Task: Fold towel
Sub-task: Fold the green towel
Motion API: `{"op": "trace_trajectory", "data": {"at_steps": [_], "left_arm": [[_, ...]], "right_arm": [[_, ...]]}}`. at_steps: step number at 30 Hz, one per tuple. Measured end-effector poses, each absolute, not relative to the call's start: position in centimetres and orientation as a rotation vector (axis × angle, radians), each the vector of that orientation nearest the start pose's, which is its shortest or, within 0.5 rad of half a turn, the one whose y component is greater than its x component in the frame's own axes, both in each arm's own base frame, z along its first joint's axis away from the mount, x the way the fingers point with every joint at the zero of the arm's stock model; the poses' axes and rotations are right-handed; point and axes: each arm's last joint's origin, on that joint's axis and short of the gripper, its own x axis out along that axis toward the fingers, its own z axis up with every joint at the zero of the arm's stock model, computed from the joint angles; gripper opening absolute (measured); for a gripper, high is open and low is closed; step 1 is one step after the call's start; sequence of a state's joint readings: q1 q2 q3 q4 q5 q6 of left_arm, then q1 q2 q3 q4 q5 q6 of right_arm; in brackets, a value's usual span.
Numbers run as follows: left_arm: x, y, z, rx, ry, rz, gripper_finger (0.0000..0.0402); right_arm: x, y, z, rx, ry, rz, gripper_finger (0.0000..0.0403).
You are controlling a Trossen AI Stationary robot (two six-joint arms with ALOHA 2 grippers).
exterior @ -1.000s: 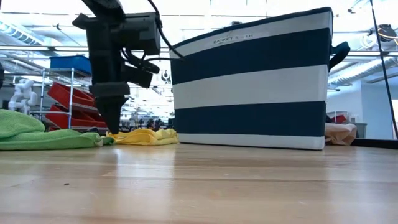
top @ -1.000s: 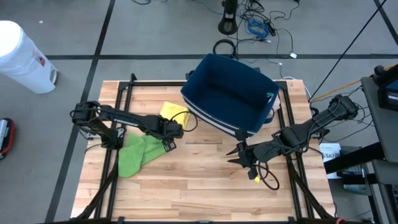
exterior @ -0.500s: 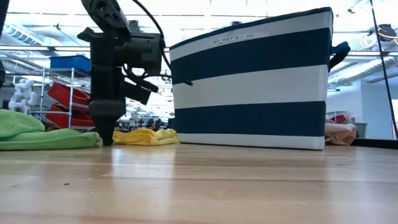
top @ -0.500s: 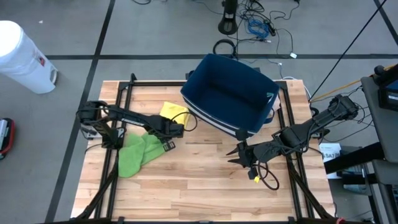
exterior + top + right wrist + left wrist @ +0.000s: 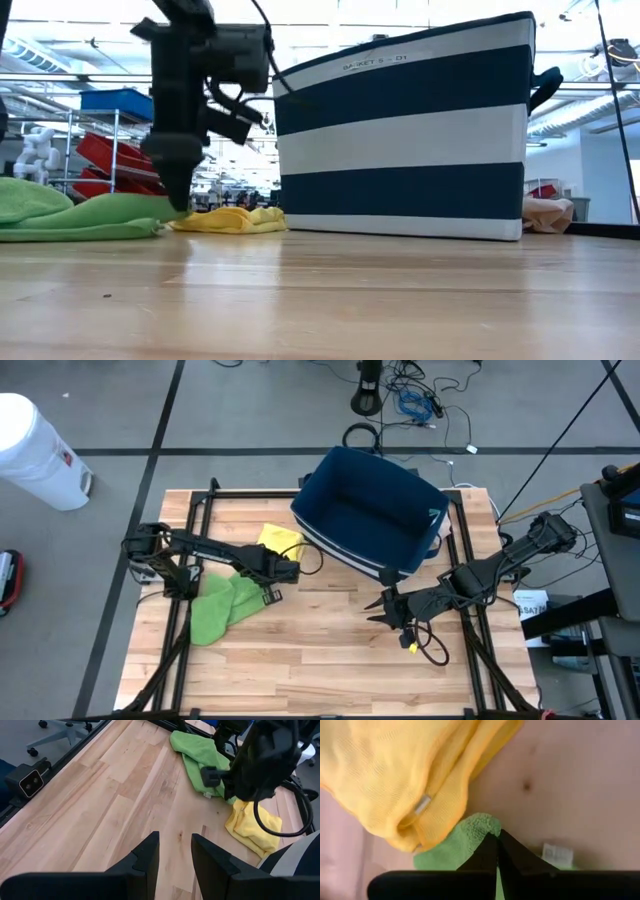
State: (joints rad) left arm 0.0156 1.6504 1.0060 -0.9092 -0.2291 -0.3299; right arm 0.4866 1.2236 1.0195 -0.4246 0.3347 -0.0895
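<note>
A green towel point(image 5: 220, 608) lies crumpled on the left half of the wooden table, and it also shows in the low view point(image 5: 70, 215). Just beyond it a yellow towel point(image 5: 278, 540) lies bunched up. My left gripper point(image 5: 266, 586) points down at the green towel's corner nearest the yellow towel point(image 5: 395, 780) and is shut on it. My right gripper point(image 5: 385, 610) hovers over the right half of the table. It is open point(image 5: 172, 850) with nothing between its fingers. My left gripper pinches a corner of the green towel point(image 5: 481, 824) between its two shut fingers, coming from above and pointing down. One layer or several, I cannot tell. That corner point(image 5: 155, 205) is raised a little off the table, while the rest of the towel lies on the wood.
A navy-and-white striped basket point(image 5: 370, 510) stands open at the far middle of the table, next to the yellow towel. A beige cloth point(image 5: 548, 213) lies beside it. Bare wood point(image 5: 320, 650) stretches across the near half. A white bin point(image 5: 35, 450) stands on the floor.
My left gripper has dipped to the table at the green towel's corner, taken hold of it and come up a little. The corner now stands raised off the wood, while the rest of the towel has stayed put.
</note>
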Motion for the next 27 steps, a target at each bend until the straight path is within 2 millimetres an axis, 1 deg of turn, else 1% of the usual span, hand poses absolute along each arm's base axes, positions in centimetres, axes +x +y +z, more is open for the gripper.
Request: {"op": "trace_trajectory", "data": {"at_steps": [4,7,11,13,16,20,23,27], "left_arm": [[27.4,-0.3,18.9,-0.041,1.567,0.389,0.0001],[26.8,-1.5,19.1,-0.046,1.646,0.308,0.0001],[26.2,-2.8,18.5,-0.042,1.683,0.242,0.0001],[26.2,-3.2,18.2,-0.035,1.673,0.226,0.0001],[26.6,-3.7,18.0,-0.033,1.622,0.206,0.0001],[27.7,-4.4,18.0,-0.032,1.508,0.159,0.0001],[27.8,-4.4,17.4,-0.023,1.531,0.154,0.0001],[27.7,-4.4,16.2,-0.002,1.617,0.165,0.0000]], "right_arm": [[23.3,11.3,30.4,-0.341,0.578,0.173,0.0100],[23.3,11.3,30.4,-0.341,0.578,0.173,0.0100],[23.3,11.3,30.4,-0.342,0.579,0.173,0.0100],[23.3,11.3,30.4,-0.345,0.579,0.174,0.0100],[23.3,11.3,30.4,-0.347,0.577,0.175,0.0100],[23.3,11.3,30.4,-0.342,0.578,0.173,0.0100],[23.3,11.3,30.4,-0.328,0.579,0.169,0.0100],[23.4,11.3,30.3,-0.321,0.585,0.167,0.0100]]}}
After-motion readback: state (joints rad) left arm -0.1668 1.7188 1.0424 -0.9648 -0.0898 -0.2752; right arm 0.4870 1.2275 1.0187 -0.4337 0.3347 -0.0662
